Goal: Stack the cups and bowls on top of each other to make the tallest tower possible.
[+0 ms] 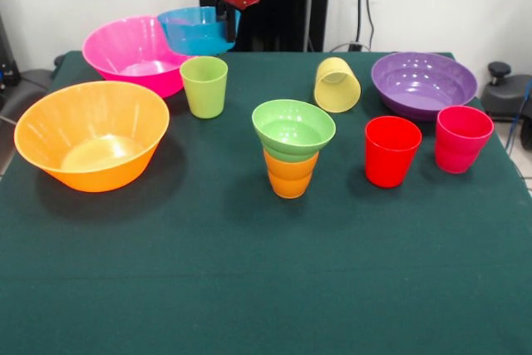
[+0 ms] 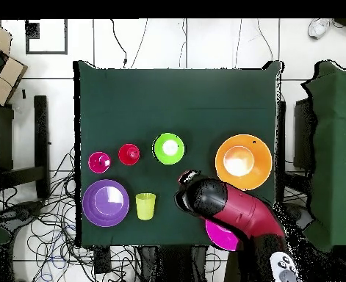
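Note:
A small blue bowl [image 1: 198, 29] hangs tilted above the large pink bowl [image 1: 133, 54], my gripper [image 1: 224, 24] shut on its right rim. At mid table the tower stands as a light green bowl [image 1: 293, 128] [image 2: 168, 147] on the ribbed orange cup [image 1: 290, 174]. The lime green cup [image 1: 204, 86] stands upright just in front of the gripper. A pale yellow cup [image 1: 337, 85] [image 2: 145, 206] lies on its side. The red cup [image 1: 391, 150] [image 2: 128, 154] and pink-red cup [image 1: 462, 138] [image 2: 99, 161] stand upright. Overhead, my arm [image 2: 223, 205] hides the blue bowl and the lime cup.
The large orange bowl [image 1: 91, 135] [image 2: 243, 161] sits at the front view's left, next to the pink bowl [image 2: 220, 235]. The purple bowl [image 1: 423, 82] [image 2: 106, 203] rests behind the red cups. A dark green cloth [image 1: 266, 288] covers the table.

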